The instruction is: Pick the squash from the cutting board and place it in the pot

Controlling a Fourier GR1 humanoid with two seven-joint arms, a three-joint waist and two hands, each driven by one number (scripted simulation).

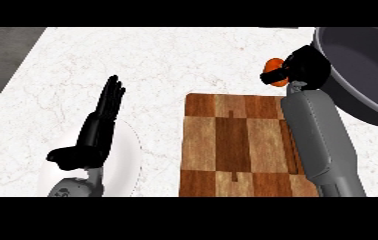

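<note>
- Up at the far right, the right hand (301,68) is curled round the squash (275,64), with the fingers wrapped over most of it.
- Only a small orange part of the squash shows, sticking out at the hand's left side; which way its long axis runs cannot be told, because the hand hides the rest.
- Squash and hand are beyond the far edge of the cutting board (235,146), over the counter (148,64), just left of the pot (351,69).
- That pot is a dark grey round vessel at the far right corner; only part of its rim and inside is in view, and the hand is just beside its rim, at the left.
- Running from the near edge up to the hand, the grey right forearm (321,139) lies over the right side of the cutting board.
- The cutting board is a wooden checkered block, brown in lighter and darker squares, at the near centre-right.
- At the near left, the left hand (96,129) rests open, fingers straight and pointing away, holding nothing.
- Under and beside the left hand lies a white plate (129,156) on the pale marbled counter.
</note>
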